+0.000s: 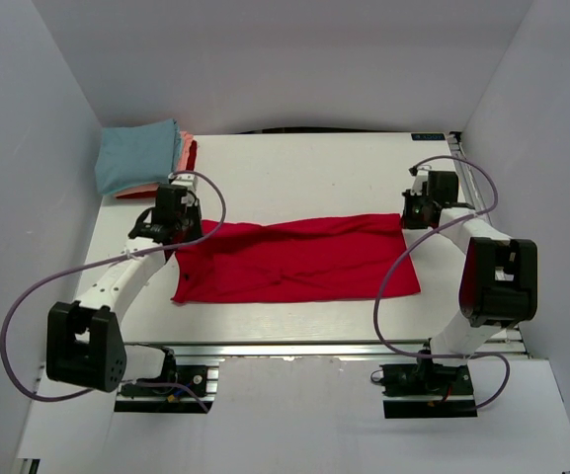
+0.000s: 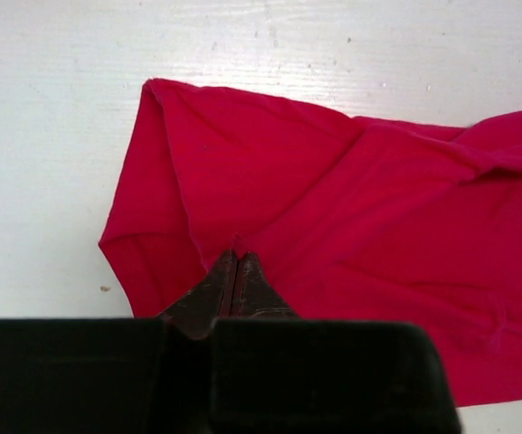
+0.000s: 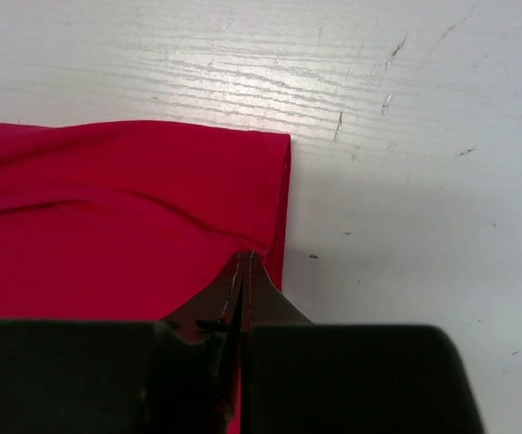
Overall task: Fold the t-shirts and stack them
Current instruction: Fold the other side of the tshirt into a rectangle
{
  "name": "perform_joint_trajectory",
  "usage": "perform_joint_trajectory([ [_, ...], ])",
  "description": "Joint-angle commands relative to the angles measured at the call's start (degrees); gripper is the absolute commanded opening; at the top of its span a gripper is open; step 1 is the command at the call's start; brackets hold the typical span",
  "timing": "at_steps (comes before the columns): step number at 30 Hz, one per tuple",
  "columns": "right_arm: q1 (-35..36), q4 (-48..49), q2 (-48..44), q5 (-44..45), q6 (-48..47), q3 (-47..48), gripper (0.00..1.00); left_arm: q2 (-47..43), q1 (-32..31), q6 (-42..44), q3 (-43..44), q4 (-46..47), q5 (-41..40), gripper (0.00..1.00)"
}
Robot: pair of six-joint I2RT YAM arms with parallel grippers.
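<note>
A bright red t-shirt (image 1: 299, 259) lies stretched left to right across the middle of the table, folded lengthwise. My left gripper (image 1: 171, 229) is shut on its far left corner; the left wrist view shows the red cloth (image 2: 351, 208) pinched at the fingertips (image 2: 235, 256). My right gripper (image 1: 415, 214) is shut on the far right corner; the right wrist view shows the cloth (image 3: 125, 217) pinched at the fingertips (image 3: 247, 258) near its right edge. A stack of folded shirts (image 1: 144, 158), light blue on top of salmon-pink and red, sits at the far left corner.
The white table (image 1: 314, 168) is boxed in by grey walls on the left, back and right. A metal rail (image 1: 294, 348) runs along the near edge. Purple cables loop from both arms.
</note>
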Motion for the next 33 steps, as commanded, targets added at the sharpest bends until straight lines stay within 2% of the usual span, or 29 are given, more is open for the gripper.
perform_joint_trajectory([
  [1, 0.1, 3.5, -3.0, 0.3, -2.2, -1.8, 0.0, -4.1, 0.0, -1.8, -3.2, -0.1, 0.9, 0.0],
  [7, 0.0, 4.8, -4.2, 0.5, -2.6, -4.6, 0.0, -7.4, 0.0, -3.6, -8.2, 0.2, 1.6, 0.0],
  [20, -1.2, 7.1, -8.6, 0.0, -3.5, -9.5, 0.0, -8.9, 0.0, -5.7, -7.9, -6.3, -3.9, 0.0],
  [33, -2.8, 6.3, -11.4, -2.4, -2.6, -11.5, 0.0, -10.3, -0.1, -8.6, -6.1, -9.9, -2.9, 0.0],
])
